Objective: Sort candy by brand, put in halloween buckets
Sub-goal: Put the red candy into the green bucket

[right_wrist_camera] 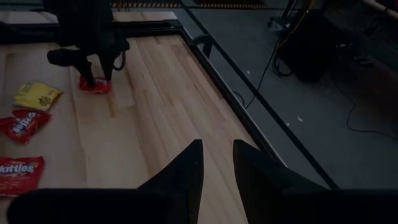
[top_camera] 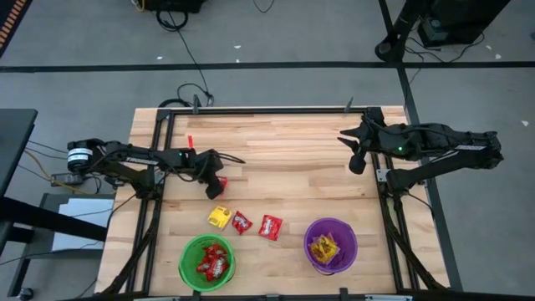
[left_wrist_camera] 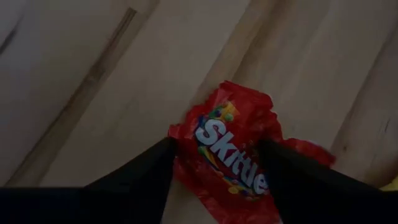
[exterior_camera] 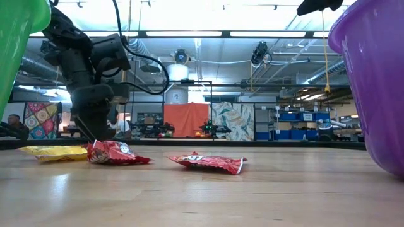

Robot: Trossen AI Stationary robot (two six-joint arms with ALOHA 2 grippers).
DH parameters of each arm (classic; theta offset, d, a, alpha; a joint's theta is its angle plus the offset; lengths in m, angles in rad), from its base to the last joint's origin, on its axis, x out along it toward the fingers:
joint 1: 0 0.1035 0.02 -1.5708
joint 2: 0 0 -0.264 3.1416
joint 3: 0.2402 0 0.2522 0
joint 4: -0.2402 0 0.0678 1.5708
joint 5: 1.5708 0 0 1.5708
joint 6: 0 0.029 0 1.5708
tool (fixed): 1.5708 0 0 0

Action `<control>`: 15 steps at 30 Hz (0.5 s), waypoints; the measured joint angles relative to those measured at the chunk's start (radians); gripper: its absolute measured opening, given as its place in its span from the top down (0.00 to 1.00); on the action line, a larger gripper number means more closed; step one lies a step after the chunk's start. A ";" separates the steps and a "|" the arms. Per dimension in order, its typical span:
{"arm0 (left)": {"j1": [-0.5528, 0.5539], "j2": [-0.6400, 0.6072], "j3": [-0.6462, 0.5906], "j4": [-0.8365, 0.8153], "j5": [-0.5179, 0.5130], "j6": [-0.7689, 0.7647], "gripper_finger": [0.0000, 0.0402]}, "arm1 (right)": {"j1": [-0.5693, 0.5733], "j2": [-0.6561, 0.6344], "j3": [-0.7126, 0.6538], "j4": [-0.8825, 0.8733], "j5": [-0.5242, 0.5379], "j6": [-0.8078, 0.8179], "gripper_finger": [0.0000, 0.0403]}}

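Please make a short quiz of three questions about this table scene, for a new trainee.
1. True or false: the green bucket holds red packets.
2. Which gripper stands over a red Skittles packet? A) left gripper B) right gripper
3. How many packets lie loose on the table between the left gripper and the two buckets, not counting the one at the gripper?

Key: 1 true; 2 A; 3 three, one yellow and two red.

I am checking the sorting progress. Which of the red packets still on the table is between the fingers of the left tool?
The red packet farthest from the buckets, under the left tool. The other two red packets lie free, nearer the green bucket.
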 joint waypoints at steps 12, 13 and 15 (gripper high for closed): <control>0.000 -0.007 0.032 0.004 0.062 0.002 0.79 | 0.000 0.000 0.000 0.033 0.000 -0.026 0.75; -0.001 -0.010 0.048 0.008 0.072 0.002 0.81 | 0.000 0.000 0.000 0.032 0.000 -0.028 0.75; -0.001 -0.022 0.087 0.015 0.097 0.003 0.85 | 0.000 0.000 0.000 0.032 0.000 -0.028 0.75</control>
